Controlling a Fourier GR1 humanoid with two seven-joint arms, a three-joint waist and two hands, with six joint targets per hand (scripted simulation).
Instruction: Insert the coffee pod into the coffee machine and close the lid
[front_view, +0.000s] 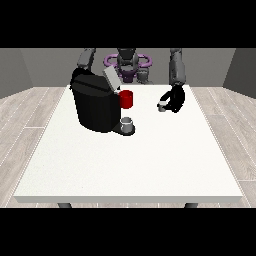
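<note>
Here, one black coffee machine (96, 106) stands on the white tabletop (135, 165), its lid (111, 78) tipped up. Its red pod holder juts from its side, and one small grey cup (127, 123) sits on its front tray. The hand at the view's right (175, 99) curls around one small coffee pod (162, 105), well apart from the machine. The other hand is hidden behind the machine.

Matt white table (150, 165), glossy black plastic coffee machine (95, 107), shiny red pod holder.
</note>
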